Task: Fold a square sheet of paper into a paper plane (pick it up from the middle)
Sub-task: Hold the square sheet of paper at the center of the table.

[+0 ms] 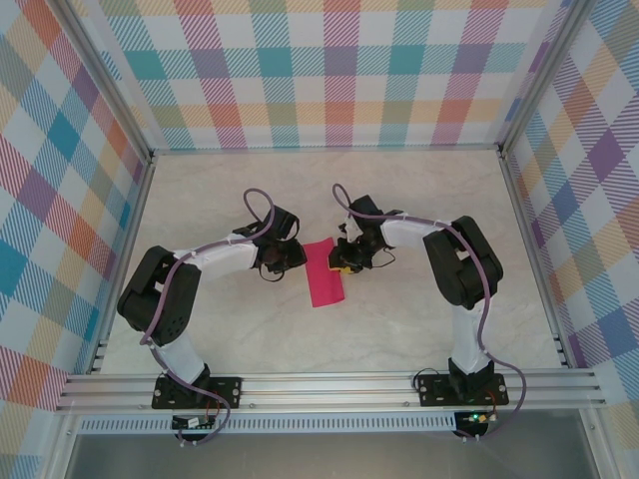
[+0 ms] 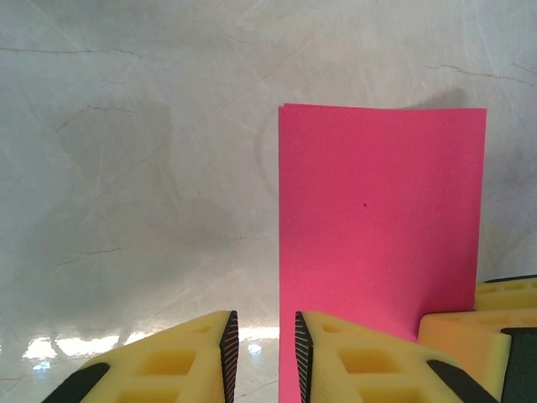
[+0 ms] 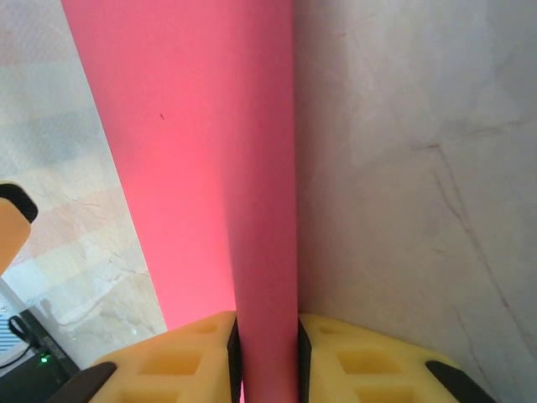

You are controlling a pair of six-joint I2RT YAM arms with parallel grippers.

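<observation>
Early stage: the paper (image 1: 325,271), folded once in half, lies on the table (image 1: 419,190); right gripper (image 3: 267,336) pinches its edge, left gripper (image 2: 266,336) stands slightly spread and empty; nose and wing folds remain.

Pale marbled table (image 1: 419,329); folded pink paper sheet (image 1: 324,271) at centre.

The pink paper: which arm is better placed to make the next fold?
Right, probably. The right fingers have the pink paper between them; the left fingers stand slightly apart at its edge, with bare table between them.
</observation>
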